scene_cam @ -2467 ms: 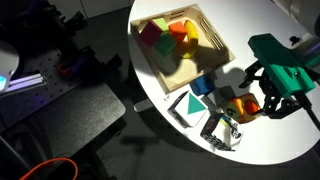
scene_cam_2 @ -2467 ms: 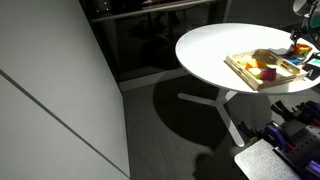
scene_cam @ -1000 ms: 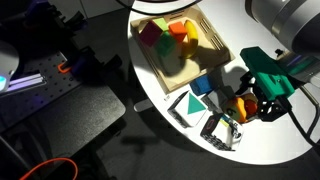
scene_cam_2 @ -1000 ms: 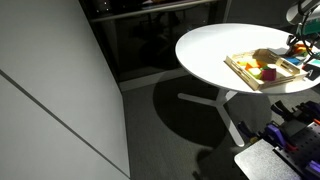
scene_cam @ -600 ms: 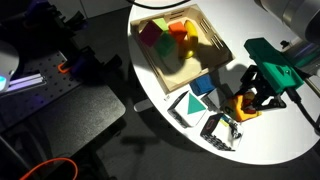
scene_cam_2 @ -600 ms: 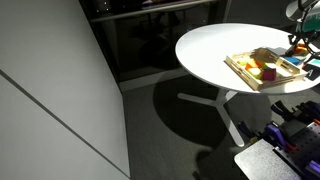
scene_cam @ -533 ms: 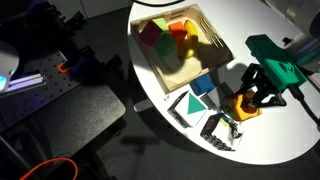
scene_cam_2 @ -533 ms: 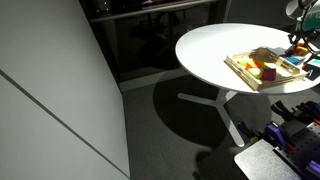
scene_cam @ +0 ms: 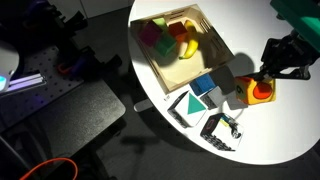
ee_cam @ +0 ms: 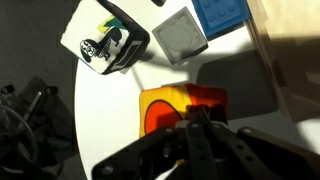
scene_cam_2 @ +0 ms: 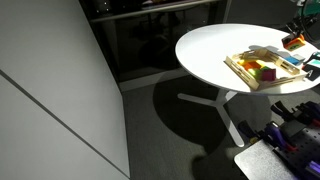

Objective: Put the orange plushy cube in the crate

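The orange plushy cube [scene_cam: 259,93] hangs well above the white table [scene_cam: 270,140], its red circle facing up, with my gripper [scene_cam: 266,80] shut on it from above. In the wrist view the cube [ee_cam: 165,106] fills the middle and my gripper [ee_cam: 196,118] pinches its top edge; its lower part is hidden by the fingers. The cube [scene_cam_2: 293,43] and gripper [scene_cam_2: 294,37] also show at the far right edge in an exterior view. The crate [scene_cam: 208,40], a light-wood tray, lies up and to the left and holds several coloured soft blocks. Its corner [ee_cam: 288,45] shows in the wrist view.
A blue cube [scene_cam: 204,85] and a grey block [scene_cam: 186,105] lie between the crate and the held cube. A black-and-white patterned box [scene_cam: 222,131] sits near the table edge. In the wrist view the patterned box [ee_cam: 104,40], a grey block [ee_cam: 180,37] and the blue cube [ee_cam: 220,12] lie beyond the held cube.
The gripper closed on the orange cube and rose with it. The cube has left the table by the patterned box and now hangs higher and further right.
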`<act>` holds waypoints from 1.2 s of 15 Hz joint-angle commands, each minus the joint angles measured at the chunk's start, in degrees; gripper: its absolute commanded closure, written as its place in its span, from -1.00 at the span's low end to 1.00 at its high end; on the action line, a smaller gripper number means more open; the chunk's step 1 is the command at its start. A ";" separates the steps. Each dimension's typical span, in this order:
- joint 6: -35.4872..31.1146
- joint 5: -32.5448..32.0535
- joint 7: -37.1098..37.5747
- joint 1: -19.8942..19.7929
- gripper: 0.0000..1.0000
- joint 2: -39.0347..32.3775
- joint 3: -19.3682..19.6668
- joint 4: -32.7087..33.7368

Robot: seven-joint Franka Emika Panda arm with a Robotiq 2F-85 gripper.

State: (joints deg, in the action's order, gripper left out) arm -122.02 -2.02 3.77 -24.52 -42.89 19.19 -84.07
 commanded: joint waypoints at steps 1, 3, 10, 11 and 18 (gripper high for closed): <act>0.02 -0.64 -0.02 1.59 0.95 5.16 -1.04 -3.41; -0.57 -0.54 -0.03 2.61 0.96 6.42 -1.71 -4.20; -2.49 -0.79 -0.77 7.05 0.96 10.31 -4.46 -9.70; -2.76 -0.77 -0.90 7.60 0.95 10.85 -4.82 -10.71; 1.46 -0.28 -4.46 9.75 0.91 17.80 -7.40 -20.07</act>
State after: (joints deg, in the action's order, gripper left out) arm -123.32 -2.02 2.00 -14.85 -30.14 12.66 -98.83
